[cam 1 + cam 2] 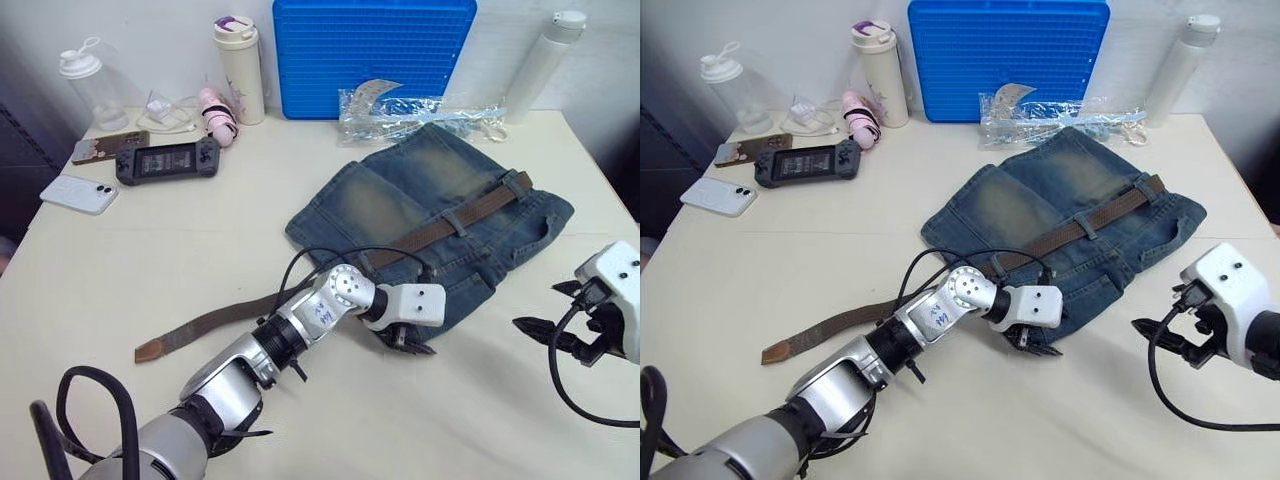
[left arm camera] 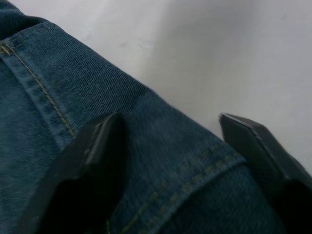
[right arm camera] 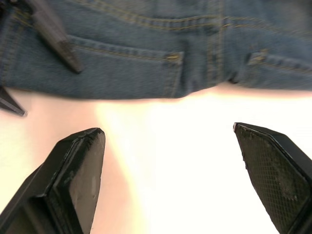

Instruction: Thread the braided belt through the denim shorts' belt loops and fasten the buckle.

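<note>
Counter (image 1: 180, 270) carries shorts (image 1: 400, 200) at centre right of frame, belt (image 1: 440, 228) running through the waistband, its loose end trailing to lower left. Left tool (image 1: 408, 345), fingers spread, at the shorts' lower edge. Right tool (image 1: 540, 330), spread, over bare counter at lower right.

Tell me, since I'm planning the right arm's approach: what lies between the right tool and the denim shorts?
Bare tabletop separates the open right tool from the denim shorts in the right wrist view.
</note>
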Available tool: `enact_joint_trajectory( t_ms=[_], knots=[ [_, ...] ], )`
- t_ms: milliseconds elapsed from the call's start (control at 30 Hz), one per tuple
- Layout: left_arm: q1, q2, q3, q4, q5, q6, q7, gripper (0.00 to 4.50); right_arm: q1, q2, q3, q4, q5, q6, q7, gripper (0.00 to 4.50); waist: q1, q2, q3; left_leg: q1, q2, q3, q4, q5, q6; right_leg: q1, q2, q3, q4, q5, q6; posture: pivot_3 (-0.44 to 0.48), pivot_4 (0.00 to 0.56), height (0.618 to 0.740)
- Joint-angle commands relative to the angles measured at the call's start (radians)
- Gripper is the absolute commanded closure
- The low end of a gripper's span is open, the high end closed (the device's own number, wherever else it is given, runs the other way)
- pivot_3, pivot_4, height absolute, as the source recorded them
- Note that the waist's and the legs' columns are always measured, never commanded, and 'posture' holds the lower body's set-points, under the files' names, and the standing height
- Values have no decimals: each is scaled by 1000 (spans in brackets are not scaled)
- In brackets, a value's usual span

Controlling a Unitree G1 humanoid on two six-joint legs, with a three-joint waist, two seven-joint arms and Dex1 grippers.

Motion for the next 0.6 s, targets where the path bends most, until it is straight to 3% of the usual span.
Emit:
enact_joint_trajectory(
  t_ms=[33,167,367,600],
  knots=[
    [-23,105,11,50,128,-110,55,2505,-65,-30,23,11,-6,-39,-13,0,-4,0,0,0,0,0,0,0,0,0,0,0,-1,1,0,0,150,693],
    [45,276,105,-47,47,-155,-76,4008,-146,-45,117,68,-8,-94,-7,0,-35,0,0,2,3,0,-1,1,-2,2,2,0,-2,1,-2,0,150,693],
    [165,549,308,-68,-121,-245,-271,4043,-291,-20,266,148,40,-147,24,0,-58,2,-1,3,5,0,-3,1,-3,-1,3,-2,1,0,-5,0,150,693],
    [173,680,487,206,-218,-355,-380,4043,-400,84,349,192,74,-169,-11,0,-52,1,-1,3,3,-1,-2,1,-3,-1,3,-2,2,0,-4,0,150,693]
  ],
)
